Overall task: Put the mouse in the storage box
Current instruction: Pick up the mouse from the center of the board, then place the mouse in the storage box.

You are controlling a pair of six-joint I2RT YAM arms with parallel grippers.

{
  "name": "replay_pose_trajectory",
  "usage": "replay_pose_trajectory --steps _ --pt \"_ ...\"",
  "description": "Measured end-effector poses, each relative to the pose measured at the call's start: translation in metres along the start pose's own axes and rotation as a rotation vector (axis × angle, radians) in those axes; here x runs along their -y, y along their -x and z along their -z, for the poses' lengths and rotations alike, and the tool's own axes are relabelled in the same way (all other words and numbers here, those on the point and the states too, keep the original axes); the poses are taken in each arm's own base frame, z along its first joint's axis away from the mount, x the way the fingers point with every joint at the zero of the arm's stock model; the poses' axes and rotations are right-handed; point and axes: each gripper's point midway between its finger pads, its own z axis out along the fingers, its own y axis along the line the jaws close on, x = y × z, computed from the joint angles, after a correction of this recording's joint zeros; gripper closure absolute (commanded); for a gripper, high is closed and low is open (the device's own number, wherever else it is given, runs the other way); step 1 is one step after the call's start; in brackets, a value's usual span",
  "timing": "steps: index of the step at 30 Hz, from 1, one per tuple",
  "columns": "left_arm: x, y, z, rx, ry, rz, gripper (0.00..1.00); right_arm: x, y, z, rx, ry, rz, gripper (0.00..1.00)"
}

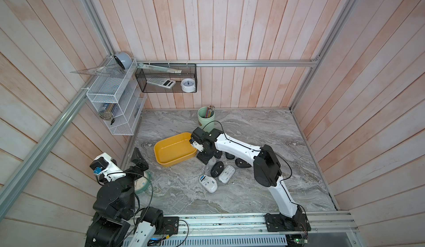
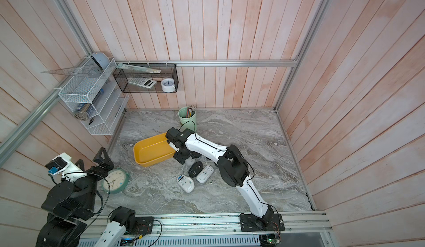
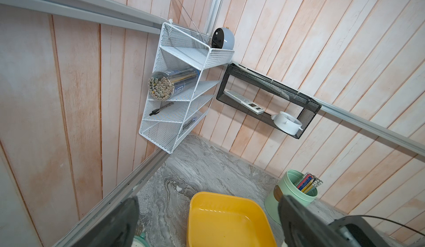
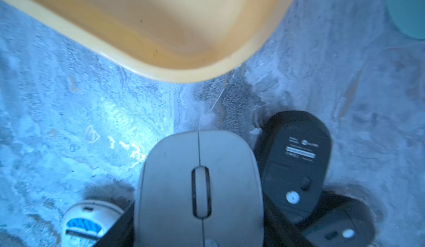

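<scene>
Squarely inside right claw (image 4: 199, 208): grey mouse (image 4: 200, 183)

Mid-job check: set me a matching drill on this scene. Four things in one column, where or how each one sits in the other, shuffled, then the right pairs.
Things
1. storage box
2. grey mouse
3. white alarm clock
4. pencils

Places or states
A. in the black mesh basket on the wall
B. empty, on the table
C. standing in the green cup
D. in the right tool

Pairs: 1-B, 2-D, 3-A, 4-C
</scene>
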Motion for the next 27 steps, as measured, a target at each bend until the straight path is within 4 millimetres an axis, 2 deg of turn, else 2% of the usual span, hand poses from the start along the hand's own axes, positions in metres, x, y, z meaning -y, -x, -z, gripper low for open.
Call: replay_pose_trajectory --steps 7,11,15,20,23,27 --pt "-0.002 0.002 0.003 0.011 0.005 0.007 0.0 0.008 0.028 0.039 0.117 -0.028 -0.039 0.41" --pt "-0.006 0.005 0.005 0.025 0.018 0.013 0.0 0.013 0.057 0.059 0.223 -0.045 -0.081 0.41" --pt "-0.009 0.006 0.007 0.034 0.027 0.017 0.0 0.017 0.087 0.069 0.319 -0.054 -0.128 0.41" --pt "-0.012 0.007 0.008 0.041 0.042 0.019 0.0 0.019 0.135 0.06 0.424 -0.051 -0.169 0.42" --pt "-0.013 0.008 0.008 0.043 0.048 0.021 0.0 0.018 0.148 0.043 0.446 -0.045 -0.182 0.42" --pt "-0.014 0.008 0.008 0.045 0.053 0.022 0.0 0.014 0.152 0.017 0.437 -0.029 -0.193 0.42"
